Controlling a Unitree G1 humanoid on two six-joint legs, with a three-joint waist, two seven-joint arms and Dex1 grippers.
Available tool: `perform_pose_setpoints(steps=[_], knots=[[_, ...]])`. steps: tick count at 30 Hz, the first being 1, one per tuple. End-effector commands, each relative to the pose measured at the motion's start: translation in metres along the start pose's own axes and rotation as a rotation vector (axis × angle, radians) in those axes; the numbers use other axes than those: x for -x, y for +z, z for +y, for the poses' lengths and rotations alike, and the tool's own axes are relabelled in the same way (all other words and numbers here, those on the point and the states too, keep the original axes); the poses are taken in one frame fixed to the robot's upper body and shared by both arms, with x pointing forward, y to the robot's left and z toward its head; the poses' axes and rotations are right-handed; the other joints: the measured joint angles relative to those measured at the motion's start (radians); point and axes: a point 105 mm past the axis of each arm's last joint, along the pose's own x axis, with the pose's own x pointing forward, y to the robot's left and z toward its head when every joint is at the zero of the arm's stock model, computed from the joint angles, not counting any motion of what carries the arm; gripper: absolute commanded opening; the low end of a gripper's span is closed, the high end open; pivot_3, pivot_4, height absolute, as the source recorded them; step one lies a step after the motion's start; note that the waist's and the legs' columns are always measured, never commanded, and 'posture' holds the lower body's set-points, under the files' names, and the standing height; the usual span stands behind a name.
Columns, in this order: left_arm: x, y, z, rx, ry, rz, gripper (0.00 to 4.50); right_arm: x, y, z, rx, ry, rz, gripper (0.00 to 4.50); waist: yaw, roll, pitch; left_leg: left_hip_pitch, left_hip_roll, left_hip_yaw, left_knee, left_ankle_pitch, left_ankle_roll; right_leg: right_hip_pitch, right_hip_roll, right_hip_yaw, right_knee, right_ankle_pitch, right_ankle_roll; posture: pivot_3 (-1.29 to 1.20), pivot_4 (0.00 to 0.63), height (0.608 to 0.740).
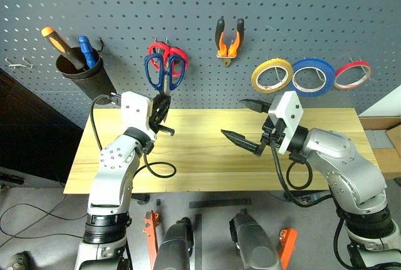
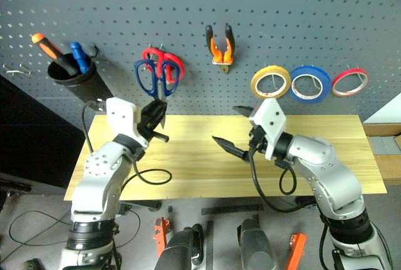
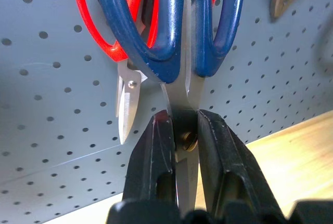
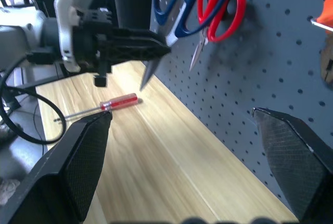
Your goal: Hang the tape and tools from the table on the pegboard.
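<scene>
My left gripper [image 1: 161, 111] is shut on the blades of the dark blue-handled scissors [image 1: 153, 72], near their pivot [image 3: 188, 140]. The scissors stand handles up against the pegboard [image 1: 125, 7], in front of red-handled scissors [image 1: 177, 53]. I cannot tell whether the handles sit on a hook. The orange-and-black pliers [image 1: 229, 41] and the yellow tape [image 1: 272, 74] hang on the pegboard. A red-handled screwdriver [image 4: 118, 102] lies on the table [image 1: 207, 151] below my left gripper. To the right, my right gripper [image 1: 233, 118] hangs open and empty over the table.
A black cup [image 1: 81, 72] on the pegboard holds an orange and a blue screwdriver. Blue tape [image 1: 312, 76] and red tape [image 1: 352, 74] hang right of the yellow roll. A bare hook [image 1: 19, 64] sits far left. My left arm's cable [image 1: 161, 170] loops over the table.
</scene>
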Motion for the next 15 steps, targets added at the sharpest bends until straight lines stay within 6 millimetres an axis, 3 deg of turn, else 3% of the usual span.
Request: perform_pose_setpoints(steps=[1, 6, 11, 13, 15], knots=[[-0.002, 0.019, 0.01, 0.025, 0.048, -0.071, 0.69, 0.0, 0.023, -0.004, 0.037, -0.024, -0.098, 4.5, -0.001, 0.0, 0.0, 0.0, 0.0, 0.0, 0.0, 0.0, 0.0, 0.0, 0.0, 0.0, 0.0, 0.0, 0.0, -0.28, 0.286, 0.74], [-0.001, 0.019, 0.009, 0.037, 0.04, -0.074, 2.36, 0.0, 0.025, -0.002, 0.054, -0.017, -0.11, 4.5, -0.001, 0.0, 0.0, 0.0, 0.0, 0.0, 0.0, 0.0, 0.0, 0.0, 0.0, 0.0, 0.0, 0.0, 0.0, -0.28, 0.286, 0.74], [0.017, -0.023, 0.011, 0.015, 0.021, 0.127, 4.12, -0.002, 0.018, 0.004, 0.05, -0.003, -0.086, 4.5, -0.008, 0.0, 0.0, 0.0, 0.0, 0.0, 0.0, 0.0, 0.0, 0.0, 0.0, 0.0, 0.0, 0.0, 0.0, -0.28, 0.29, 0.74], [0.034, -0.051, 0.024, 0.014, 0.055, 0.271, 4.12, -0.002, 0.008, 0.01, 0.013, 0.016, -0.031, 4.5, -0.012, 0.0, 0.0, 0.0, 0.0, 0.0, 0.0, 0.0, 0.0, 0.0, 0.0, 0.001, 0.0, 0.0, 0.0, -0.27, 0.293, 0.74], [0.049, -0.064, 0.047, -0.009, 0.129, 0.361, 4.12, -0.002, -0.009, 0.015, -0.063, 0.018, 0.067, 4.5, -0.016, 0.0, 0.0, 0.0, 0.001, -0.001, -0.001, 0.0, 0.0, 0.0, 0.0, 0.001, 0.0, 0.0, 0.0, -0.27, 0.293, 0.74]])
